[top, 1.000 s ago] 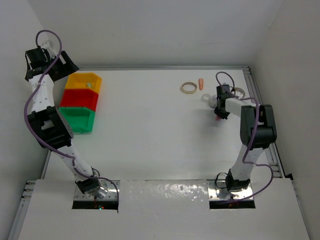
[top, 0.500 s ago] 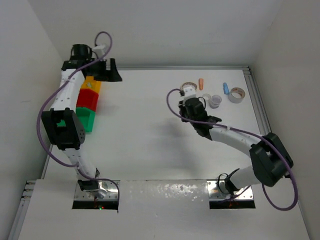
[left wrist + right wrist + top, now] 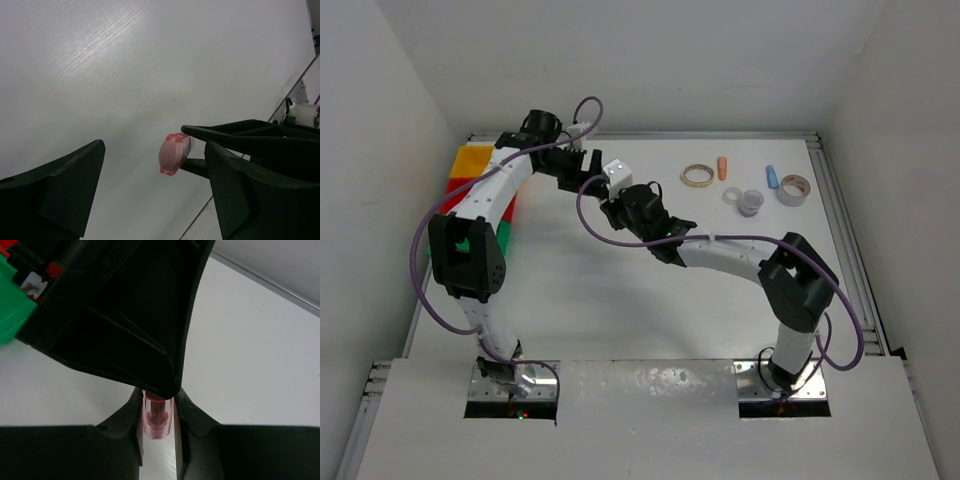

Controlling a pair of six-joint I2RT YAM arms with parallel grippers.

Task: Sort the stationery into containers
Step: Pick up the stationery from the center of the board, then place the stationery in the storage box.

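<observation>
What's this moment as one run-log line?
right pincer: shut on pink capsule | left pincer: open, close by | stage: likely handover

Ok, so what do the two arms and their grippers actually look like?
Both arms are white tubular links with chunky black joint housings. A purple cable loops along the left arm; another runs along the right arm. The left gripper and right gripper are matte black, tapering to wedge shapes.
</observation>
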